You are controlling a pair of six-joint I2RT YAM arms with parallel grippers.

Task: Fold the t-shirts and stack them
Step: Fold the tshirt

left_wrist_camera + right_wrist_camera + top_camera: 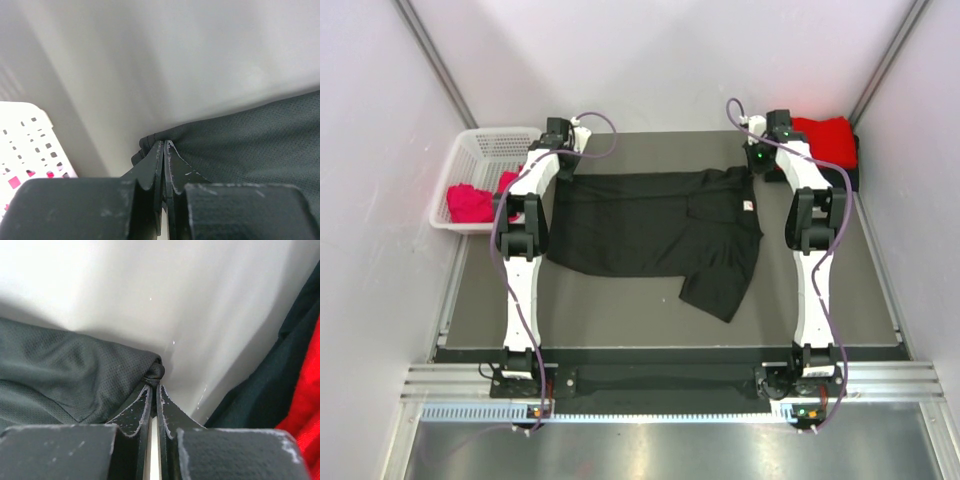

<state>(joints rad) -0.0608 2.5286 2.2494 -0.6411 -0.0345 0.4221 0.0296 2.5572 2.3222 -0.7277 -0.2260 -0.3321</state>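
A large black t-shirt (650, 225) with a small white tag lies spread on the dark table, one sleeve hanging toward the front. My left gripper (563, 160) is shut on its far left corner; in the left wrist view the jaws (164, 144) pinch the black cloth (250, 135). My right gripper (760, 162) is shut on the far right corner; in the right wrist view the jaws (154, 385) pinch a bunched fold of the black cloth (65, 370). A folded red t-shirt (825, 140) lies on a black one at the far right, also in the right wrist view (305, 405).
A white lattice basket (485, 150) holding a pink-red shirt (470, 203) stands at the far left, on the table; its wall shows in the left wrist view (25, 145). White walls close in behind and at both sides.
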